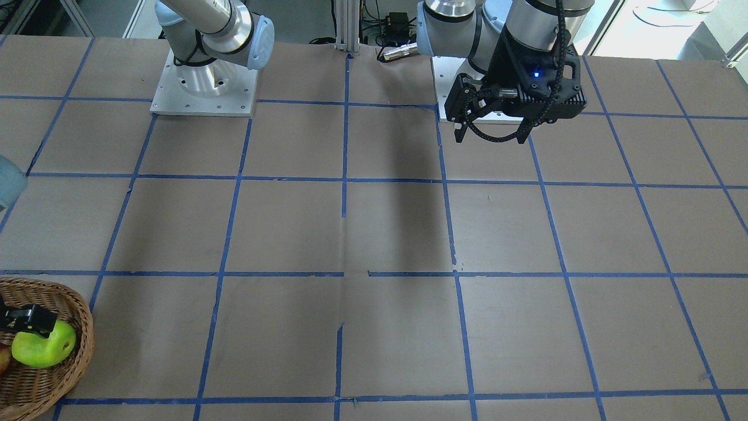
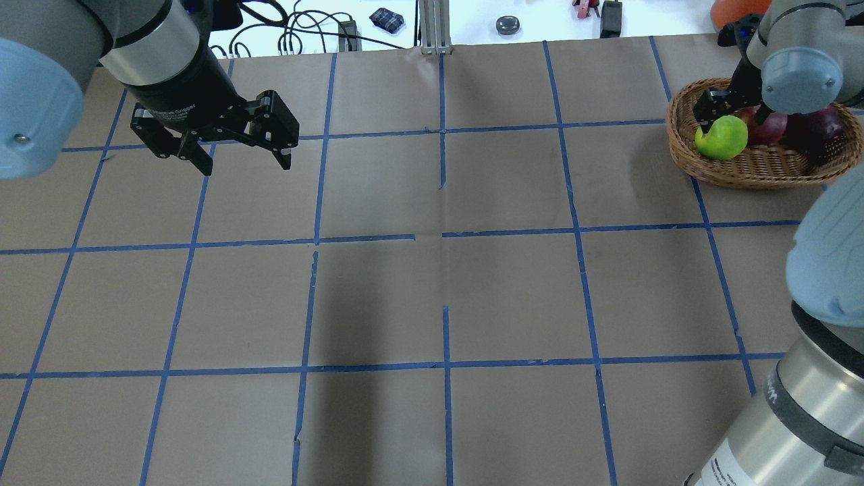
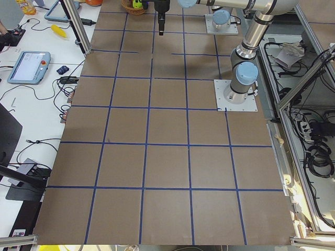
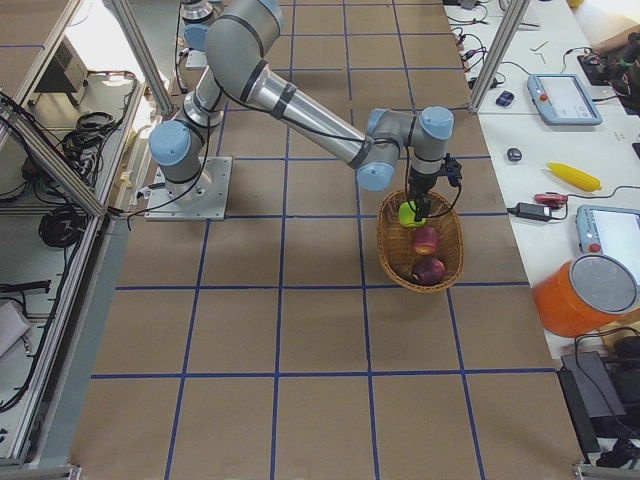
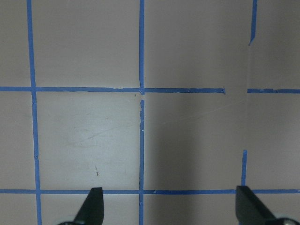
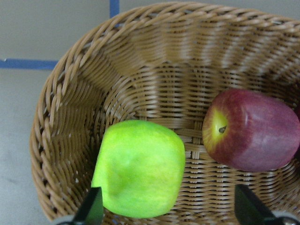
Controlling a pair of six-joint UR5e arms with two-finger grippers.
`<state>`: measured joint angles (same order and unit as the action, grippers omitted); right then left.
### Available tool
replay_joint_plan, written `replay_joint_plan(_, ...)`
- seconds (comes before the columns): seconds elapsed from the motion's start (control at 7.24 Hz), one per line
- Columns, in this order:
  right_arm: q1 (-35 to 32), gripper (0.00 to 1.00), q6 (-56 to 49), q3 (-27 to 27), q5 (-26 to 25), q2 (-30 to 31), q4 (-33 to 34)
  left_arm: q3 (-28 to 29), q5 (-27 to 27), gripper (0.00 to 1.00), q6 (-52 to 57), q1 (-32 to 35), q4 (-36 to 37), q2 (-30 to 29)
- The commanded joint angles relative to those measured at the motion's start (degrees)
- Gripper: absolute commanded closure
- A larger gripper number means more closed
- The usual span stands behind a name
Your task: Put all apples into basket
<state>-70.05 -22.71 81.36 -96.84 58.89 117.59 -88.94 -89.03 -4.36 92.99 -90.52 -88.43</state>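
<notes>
If the right gripper lifts askew, we judge a finger could drag the green apple over the rim of the basket, going by the front view. Overhead, we see both red apples inside too, and the left gripper spread wide above the worktop, well apart. The right wrist view shows the fingers wide, with the green apple between them, unheld.

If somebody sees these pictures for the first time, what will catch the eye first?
The bright green apple stands out most: it sits in the wicker basket on the robot's far right, beside two dark red apples, with the right gripper open just above it. Next comes the left gripper, open and empty, hanging over the brown table with its blue tape grid.
</notes>
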Motion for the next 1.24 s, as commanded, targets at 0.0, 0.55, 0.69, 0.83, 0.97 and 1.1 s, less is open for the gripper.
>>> replay_joint_plan(0.0,-1.22,0.0,0.64,0.2,0.59,8.82,-14.07,0.0,0.0,0.0,0.06,0.0,0.0,0.01)
replay_joint_plan(0.55,-10.25,0.0,14.42,2.39,7.46,22.64,-29.43,0.0,0.0,0.0,0.06,0.0,0.0,-0.07)
replay_joint_plan(0.69,-14.02,0.0,15.23,4.75,7.45,26.15,-29.44,0.0,0.0,0.0,0.06,-0.08,0.0,0.01)
replay_joint_plan(0.83,-16.84,0.0,19.33,7.12,7.45,28.97,-29.35,0.0,0.0,0.0,-0.03,0.0,0.0,0.01)
replay_joint_plan(0.97,-17.83,0.0,21.8,7.41,8.06,29.26,-29.17,0.0,0.0,0.0,-0.03,-0.08,0.0,0.01)
replay_joint_plan(1.1,-17.75,0.0,21.92,8.37,8.24,28.74,-29.17,0.0,0.0,0.0,-0.03,-0.09,0.0,0.01)
